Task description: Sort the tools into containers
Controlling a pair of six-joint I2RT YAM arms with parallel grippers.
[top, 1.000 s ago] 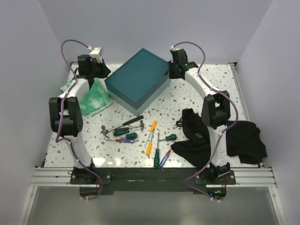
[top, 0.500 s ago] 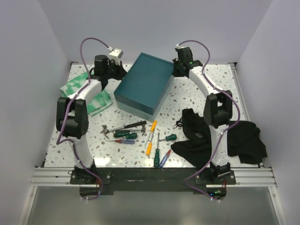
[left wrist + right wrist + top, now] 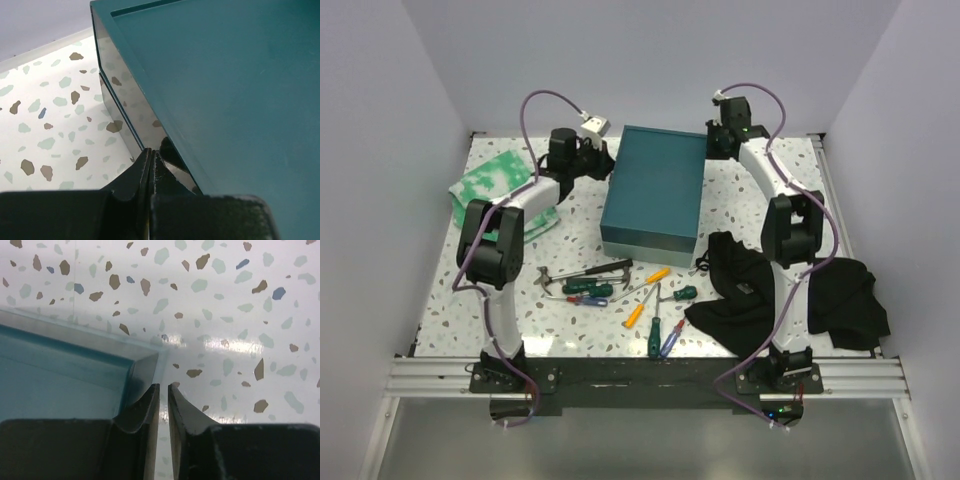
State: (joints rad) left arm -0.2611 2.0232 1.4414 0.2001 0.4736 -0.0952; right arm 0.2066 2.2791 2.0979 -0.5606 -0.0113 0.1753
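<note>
The big dark-teal box (image 3: 655, 190) stands at the back middle of the table, with a see-through wall around its lower part (image 3: 150, 347). My left gripper (image 3: 592, 160) is shut, its tips (image 3: 151, 151) against the box's glossy left side (image 3: 125, 100). At the box's back right corner my right gripper (image 3: 720, 148) has its jaws (image 3: 164, 386) a narrow gap apart, with only table showing between them. The tools lie in front of the box: two hammers (image 3: 595, 271), green screwdrivers (image 3: 582, 286), orange ones (image 3: 648, 280) and two red-and-blue ones (image 3: 670, 338).
A green-white cloth (image 3: 495, 185) lies at the back left beside my left arm. A black cloth (image 3: 800, 295) is heaped at the right front around my right arm's base. The white back wall stands close behind both grippers.
The teal box has turned from a slanted pose to nearly square with the table and shifted right. Both grippers swung right with it. The right jaws have parted slightly.
</note>
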